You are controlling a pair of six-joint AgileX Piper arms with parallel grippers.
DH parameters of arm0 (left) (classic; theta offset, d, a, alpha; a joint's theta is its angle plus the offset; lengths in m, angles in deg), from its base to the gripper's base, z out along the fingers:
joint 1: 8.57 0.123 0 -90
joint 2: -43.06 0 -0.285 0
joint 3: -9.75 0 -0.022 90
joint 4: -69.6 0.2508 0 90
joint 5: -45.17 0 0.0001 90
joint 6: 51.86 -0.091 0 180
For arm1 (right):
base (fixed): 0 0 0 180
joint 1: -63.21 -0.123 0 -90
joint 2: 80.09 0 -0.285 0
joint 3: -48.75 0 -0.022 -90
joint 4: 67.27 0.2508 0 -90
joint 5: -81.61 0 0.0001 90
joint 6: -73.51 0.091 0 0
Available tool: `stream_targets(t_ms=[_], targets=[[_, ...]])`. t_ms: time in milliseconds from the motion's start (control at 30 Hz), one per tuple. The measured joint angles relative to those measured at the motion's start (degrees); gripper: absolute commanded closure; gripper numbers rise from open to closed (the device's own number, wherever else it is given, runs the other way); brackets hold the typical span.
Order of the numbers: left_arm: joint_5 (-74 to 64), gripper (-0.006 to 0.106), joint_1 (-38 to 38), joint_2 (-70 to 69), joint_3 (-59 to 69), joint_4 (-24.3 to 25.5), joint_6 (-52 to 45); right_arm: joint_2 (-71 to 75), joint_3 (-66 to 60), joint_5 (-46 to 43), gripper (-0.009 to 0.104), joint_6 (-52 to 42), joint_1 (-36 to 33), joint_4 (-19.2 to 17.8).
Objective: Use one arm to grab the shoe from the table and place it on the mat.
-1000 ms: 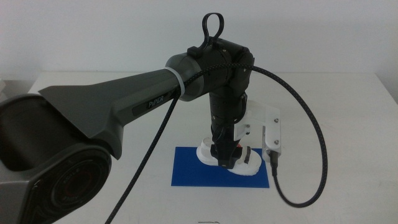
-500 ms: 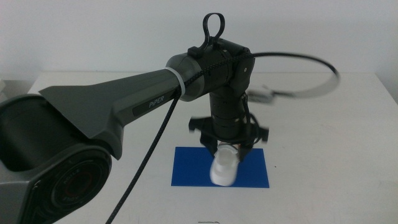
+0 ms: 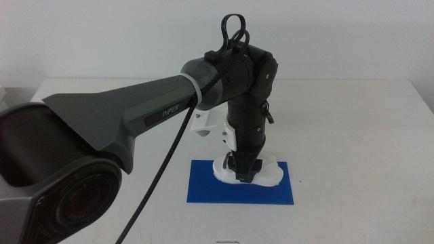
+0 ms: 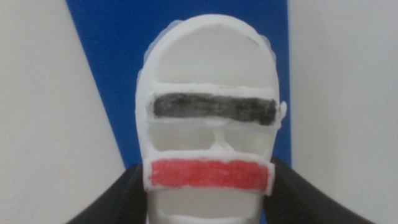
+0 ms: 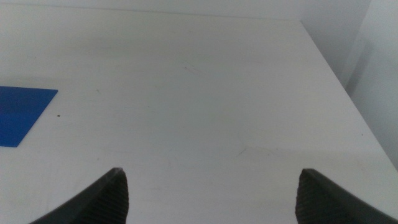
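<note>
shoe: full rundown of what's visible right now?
The shoe is a small white sandal with a rounded end and open slots between its straps; one dark strap and one red strap show in the left wrist view. It looks like rough hand-painted plastic or foam. It lies across the blue mat, which shows on both sides of it. The left gripper is shut on its sides beside the red strap. Whether the sole rests fully on the mat is hidden.

My dark grey arm (image 3: 122,118) hangs over a white shoe (image 4: 210,118), black and red straps, deep blue mat (image 3: 203,186), white table (image 3: 352,135).
</note>
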State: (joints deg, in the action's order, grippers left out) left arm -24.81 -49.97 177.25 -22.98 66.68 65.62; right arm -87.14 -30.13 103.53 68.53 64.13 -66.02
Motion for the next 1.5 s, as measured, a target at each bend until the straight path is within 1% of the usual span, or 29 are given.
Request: stream_targets(t_ms=[100,233,400,1033,1067,1133,1167,1200,1233,1333,1500], targets=[[0.00,0.102,0.00,0.00,0.00,1.94,2.31,0.00,0.00,0.00,0.001,0.00,0.00,0.00],[0.00,0.102,0.00,0.00,0.00,4.50,2.32,0.00,0.00,0.00,0.001,0.00,0.00,0.00],[0.00,0.102,0.00,0.00,0.00,6.19,2.32,0.00,0.00,0.00,0.001,0.00,0.00,0.00],[0.17,0.102,0.00,3.04,-0.18,5.20,2.32,0.00,0.00,0.00,0.001,0.00,0.00,0.00],[0.17,0.091,0.00,3.09,-0.18,5.05,2.32,0.00,0.00,0.00,0.001,0.00,0.00,0.00],[0.17,0.081,0.00,3.09,-0.18,4.66,2.32,0.00,0.00,0.00,0.001,0.00,0.00,0.00],[0.17,0.067,0.00,3.09,-0.18,4.54,2.32,0.00,0.00,0.00,0.001,0.00,0.00,0.00],[0.17,0.030,0.00,3.09,-0.18,4.54,2.32,0.00,0.00,0.00,0.001,0.00,0.00,0.00],[0.17,0.023,0.00,3.09,-0.18,4.54,2.32,0.00,0.00,0.00,0.001,0.00,0.00,0.00],[0.17,0.006,0.00,3.09,-0.18,4.54,2.32,0.00,0.00,0.00,0.001,0.00,0.00,0.00],[0.17,0.007,0.00,3.03,-0.18,4.54,2.32,0.00,0.00,0.00,0.001,0.00,0.00,0.00]])
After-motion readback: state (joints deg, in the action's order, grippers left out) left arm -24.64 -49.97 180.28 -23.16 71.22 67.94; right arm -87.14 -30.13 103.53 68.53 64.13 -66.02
